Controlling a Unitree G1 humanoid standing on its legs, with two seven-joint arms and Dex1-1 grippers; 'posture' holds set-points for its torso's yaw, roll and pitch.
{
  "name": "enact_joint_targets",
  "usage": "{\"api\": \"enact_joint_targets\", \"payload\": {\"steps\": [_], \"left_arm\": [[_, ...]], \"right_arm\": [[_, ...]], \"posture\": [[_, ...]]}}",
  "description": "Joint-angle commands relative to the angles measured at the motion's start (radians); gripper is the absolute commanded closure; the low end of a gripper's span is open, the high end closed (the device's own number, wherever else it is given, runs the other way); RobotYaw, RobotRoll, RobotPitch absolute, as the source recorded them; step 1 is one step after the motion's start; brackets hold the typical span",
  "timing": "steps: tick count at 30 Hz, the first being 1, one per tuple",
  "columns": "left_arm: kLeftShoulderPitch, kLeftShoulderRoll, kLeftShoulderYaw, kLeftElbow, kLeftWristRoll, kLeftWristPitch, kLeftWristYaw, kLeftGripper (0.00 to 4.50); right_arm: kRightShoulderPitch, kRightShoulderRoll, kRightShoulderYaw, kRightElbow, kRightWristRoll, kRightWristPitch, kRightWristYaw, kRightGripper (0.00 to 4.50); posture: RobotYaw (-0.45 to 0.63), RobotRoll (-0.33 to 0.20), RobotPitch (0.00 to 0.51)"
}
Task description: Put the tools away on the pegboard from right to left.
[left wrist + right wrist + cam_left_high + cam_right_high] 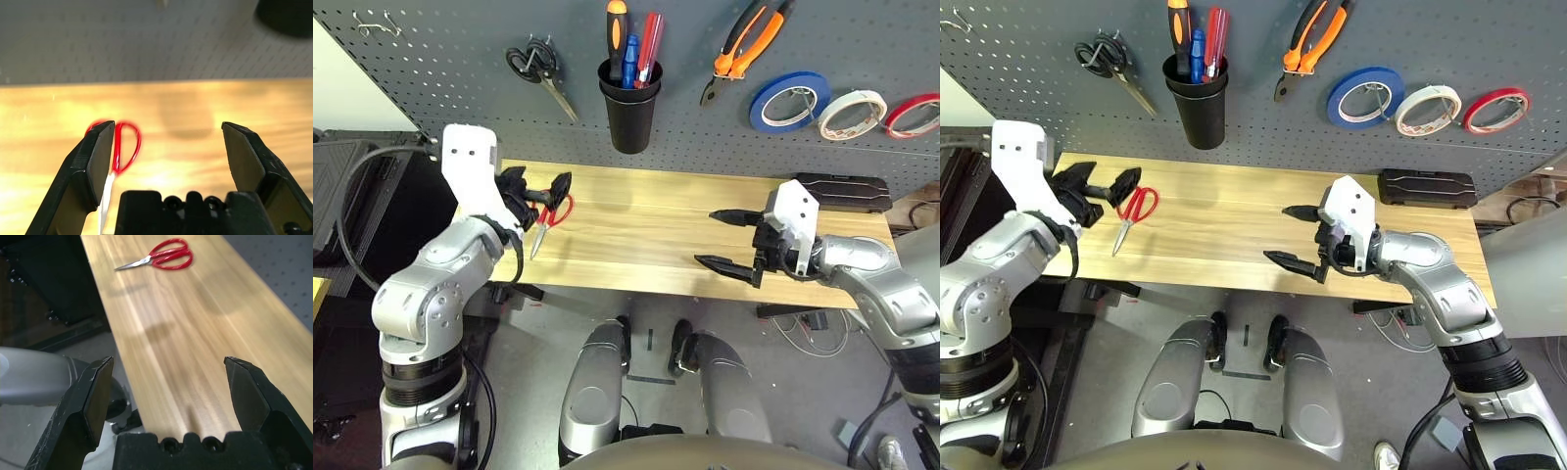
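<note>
Over the red-handled scissors (1135,212), left hand (1097,182) spread wide; right hand (1300,238) likewise apart.

Bright even light; glare on the table (205,161), pegboard (146,39) blurred.

My two head eyes look forward and down from above at the table (656,235) and the pegboard (440,59) behind it. My left wrist camera sits low, close above the table's left end, facing the pegboard. My right wrist camera looks leftward along the table's front edge. All share the red-handled scissors (1134,211).
</note>
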Motion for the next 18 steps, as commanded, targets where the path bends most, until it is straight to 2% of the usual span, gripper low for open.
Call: {"api": "enact_joint_targets", "payload": {"steps": [1,7,18], "left_arm": [[0.039,0.007,-0.049,0.081,0.087,-0.039,-0.004,0.03],[0.024,-0.029,-0.073,0.217,0.193,-0.116,0.014,0.03],[-0.122,-0.111,-0.064,0.579,0.342,-0.311,0.058,0.03]], "right_arm": [[0.006,0.010,0.046,0.005,-0.031,0.011,0.001,0.00],[0.014,0.018,0.079,0.019,-0.052,-0.008,0.021,0.00],[0.001,0.067,0.118,0.031,-0.103,0.004,-0.011,0.00]], "posture": [[0.21,0.000,0.288],[0.21,0.000,0.304],[0.18,0.000,0.332]]}}
